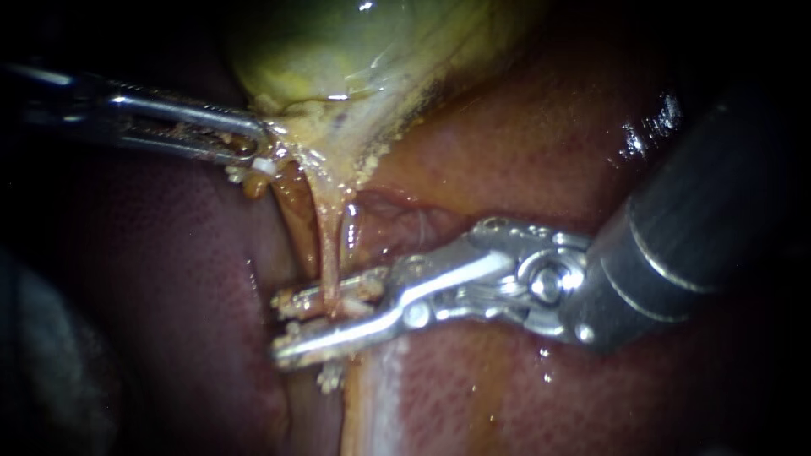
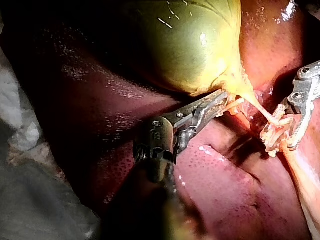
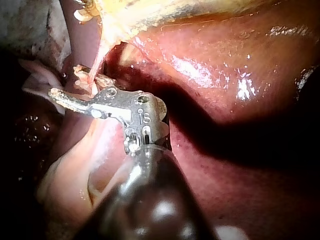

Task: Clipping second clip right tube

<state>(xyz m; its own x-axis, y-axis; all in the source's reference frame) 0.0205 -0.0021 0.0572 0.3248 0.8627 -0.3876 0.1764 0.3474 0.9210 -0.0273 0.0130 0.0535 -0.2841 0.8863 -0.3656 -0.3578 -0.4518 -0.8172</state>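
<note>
Liver (image 1: 507,152), dark red and wet, lies under everything; pale cloth (image 2: 17,115) shows beyond it in the left wrist view. The yellow-green gallbladder (image 1: 338,51) is cut off at the frame edge; below it hangs a thin tube (image 1: 328,245). Below the gallbladder, the right instrument (image 1: 283,328) has its jaws apart with the tube running between them. The left instrument (image 1: 256,149) has its jaws closed on the gallbladder's lower edge; a small white bit (image 1: 263,166) at their tip is hard to make out.
</note>
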